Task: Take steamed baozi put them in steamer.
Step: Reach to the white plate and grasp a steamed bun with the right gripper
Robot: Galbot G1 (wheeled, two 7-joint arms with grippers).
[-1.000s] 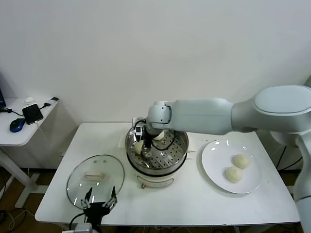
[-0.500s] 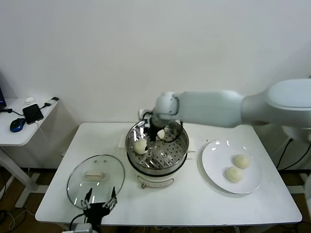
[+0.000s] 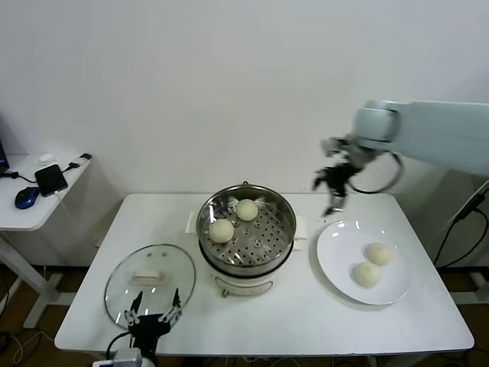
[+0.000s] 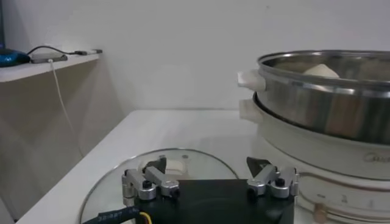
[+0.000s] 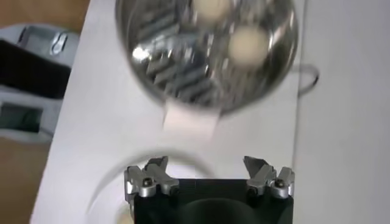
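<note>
The steel steamer stands mid-table on its white base and holds two cream baozi, one at the back and one at the left. Two more baozi lie on the white plate at the right. My right gripper is open and empty, raised in the air above the plate's far edge, right of the steamer. The right wrist view shows the steamer with both buns from above. My left gripper is open and parked at the table's front edge over the glass lid.
A flat glass lid with a white handle lies front left of the steamer; it also shows in the left wrist view. A side table with a phone and mouse stands far left. A wall is close behind.
My right gripper let go of a baozi in the steamer, rose out, and swung right to above the plate's far edge. The left arm has not moved.
</note>
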